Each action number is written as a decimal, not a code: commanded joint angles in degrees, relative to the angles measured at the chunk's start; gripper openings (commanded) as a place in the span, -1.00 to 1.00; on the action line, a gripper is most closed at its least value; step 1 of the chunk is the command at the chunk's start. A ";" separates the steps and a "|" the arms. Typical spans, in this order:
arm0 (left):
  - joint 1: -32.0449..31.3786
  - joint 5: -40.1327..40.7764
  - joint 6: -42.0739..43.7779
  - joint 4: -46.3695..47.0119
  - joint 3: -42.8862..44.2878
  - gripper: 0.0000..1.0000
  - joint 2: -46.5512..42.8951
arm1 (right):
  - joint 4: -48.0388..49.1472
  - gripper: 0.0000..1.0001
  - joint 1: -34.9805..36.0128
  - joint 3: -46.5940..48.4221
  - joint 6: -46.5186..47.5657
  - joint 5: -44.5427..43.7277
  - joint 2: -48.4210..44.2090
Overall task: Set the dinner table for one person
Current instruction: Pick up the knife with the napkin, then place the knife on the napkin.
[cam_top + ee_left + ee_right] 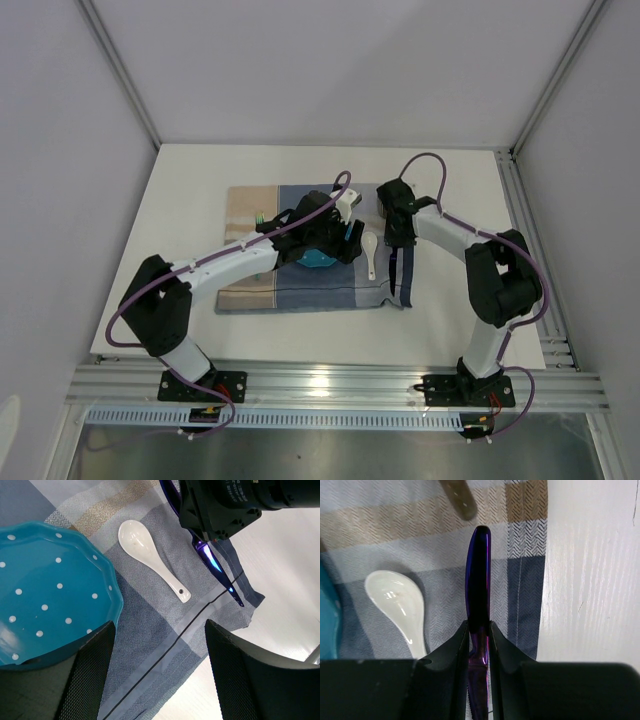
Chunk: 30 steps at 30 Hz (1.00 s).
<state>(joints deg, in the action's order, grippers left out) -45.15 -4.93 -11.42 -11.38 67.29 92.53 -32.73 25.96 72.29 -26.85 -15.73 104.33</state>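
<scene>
Here, glossy purple knife point(478, 580) on herringbone placemat point(380, 525)

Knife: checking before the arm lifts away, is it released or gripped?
Gripped. The right wrist view shows both fingers pressed against the purple knife over the placemat.

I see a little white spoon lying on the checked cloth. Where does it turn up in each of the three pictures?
Top view: the white spoon lies right of centre, between the two arms.
Left wrist view: upper middle, bowl toward the top left.
Right wrist view: lower left, its handle partly hidden by the hand.
Shared landmark: the purple knife on the checked cloth, the spoon lying between it and the blue plate.
</scene>
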 commanded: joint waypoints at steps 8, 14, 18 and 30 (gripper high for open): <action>-0.29 -0.87 0.87 2.15 0.56 0.52 -2.80 | -1.37 -1.00 1.29 6.28 2.06 -1.32 -2.56; -0.29 -1.05 0.87 2.24 0.39 0.52 -2.80 | -1.46 -1.00 1.29 6.90 2.24 0.61 -2.47; -0.29 -0.79 0.96 2.15 0.30 0.52 -2.88 | -1.46 -1.00 1.38 7.34 2.42 1.14 -2.64; -0.29 -1.14 0.87 2.32 0.39 0.52 -2.71 | -2.07 -1.00 2.26 9.27 2.33 3.51 -3.17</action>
<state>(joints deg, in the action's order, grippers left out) -45.15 -4.95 -11.42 -11.25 67.29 92.53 -34.96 27.33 78.43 -24.73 -12.91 104.31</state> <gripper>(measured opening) 0.763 0.206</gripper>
